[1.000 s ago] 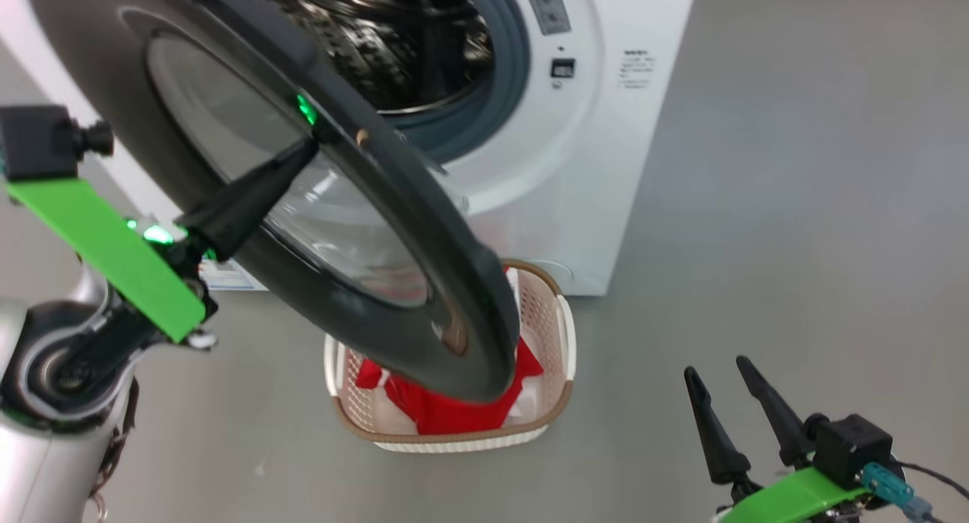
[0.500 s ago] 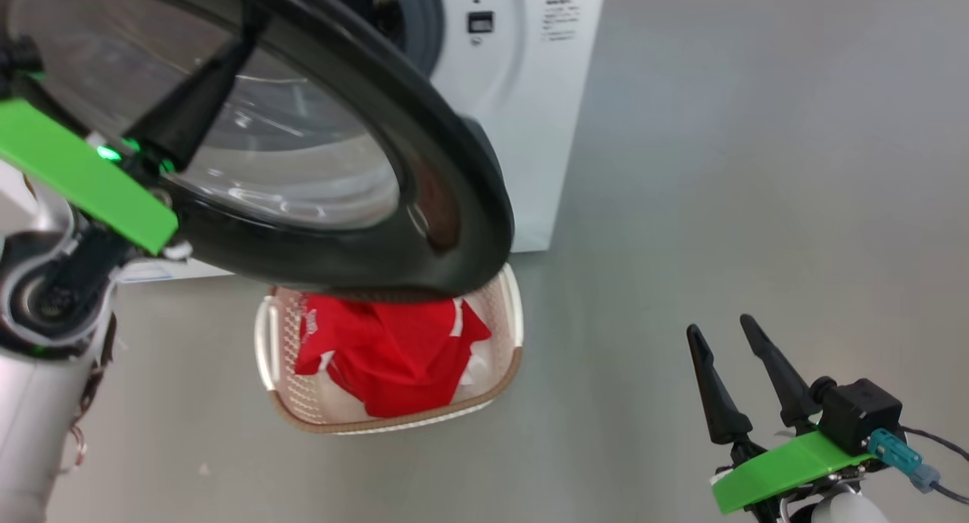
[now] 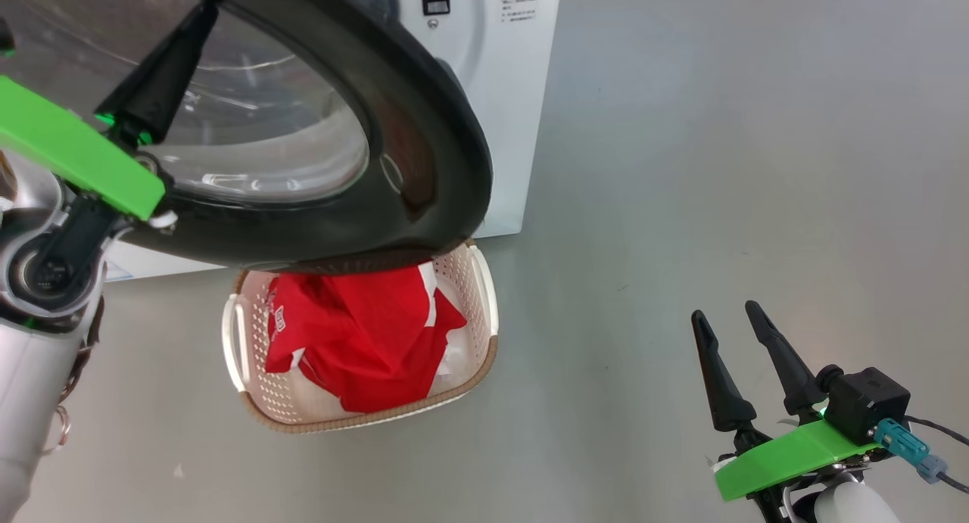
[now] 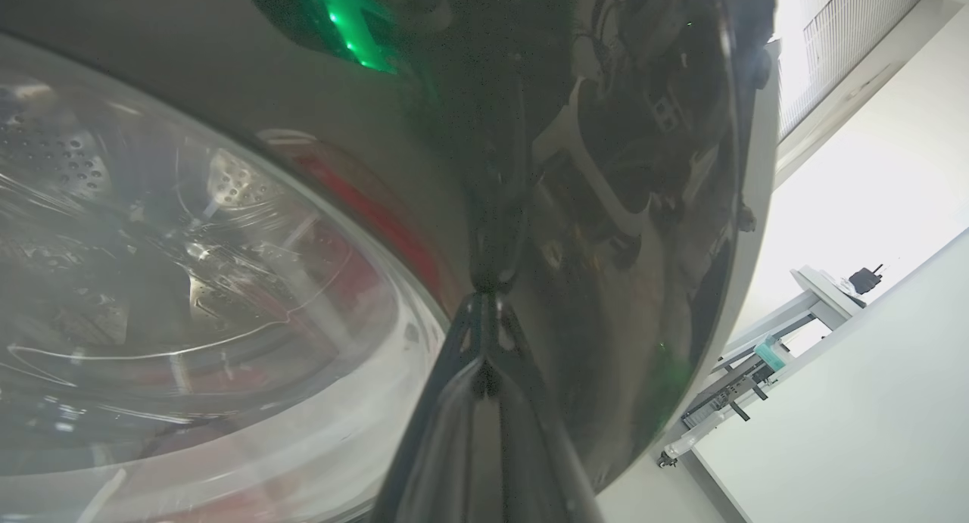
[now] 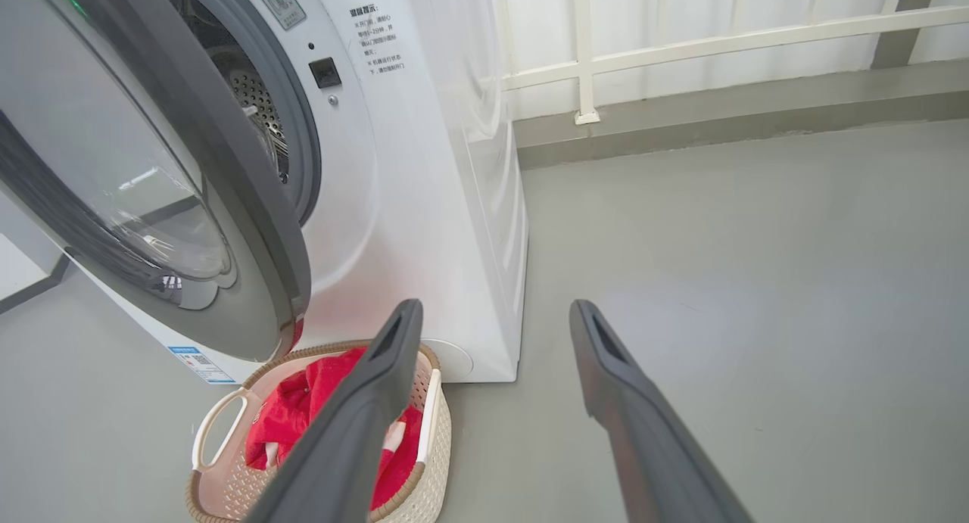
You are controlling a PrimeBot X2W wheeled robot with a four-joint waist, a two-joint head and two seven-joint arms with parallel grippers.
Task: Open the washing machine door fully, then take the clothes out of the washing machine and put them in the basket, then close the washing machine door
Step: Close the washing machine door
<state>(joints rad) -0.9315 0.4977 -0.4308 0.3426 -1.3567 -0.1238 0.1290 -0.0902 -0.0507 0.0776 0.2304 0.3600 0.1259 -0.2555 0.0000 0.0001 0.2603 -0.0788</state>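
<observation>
Pressing against the black rim of the washing machine door [image 3: 424,129], the left gripper [image 4: 484,302] had its fingers drawn together around nothing. The door hung partly ajar from the washing machine [image 3: 492,91]. Ahead and left of the right gripper [image 3: 724,311], which was spread wide and empty, sat the basket [image 3: 363,421] with the clothes [image 3: 356,341] inside.

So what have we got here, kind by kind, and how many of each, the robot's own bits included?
Washing machine: 1
Basket: 1
Heap of red clothes: 1 (garments in it cannot be counted)
End effectors: 2 (left end effector, right end effector)
Total: 5
</observation>
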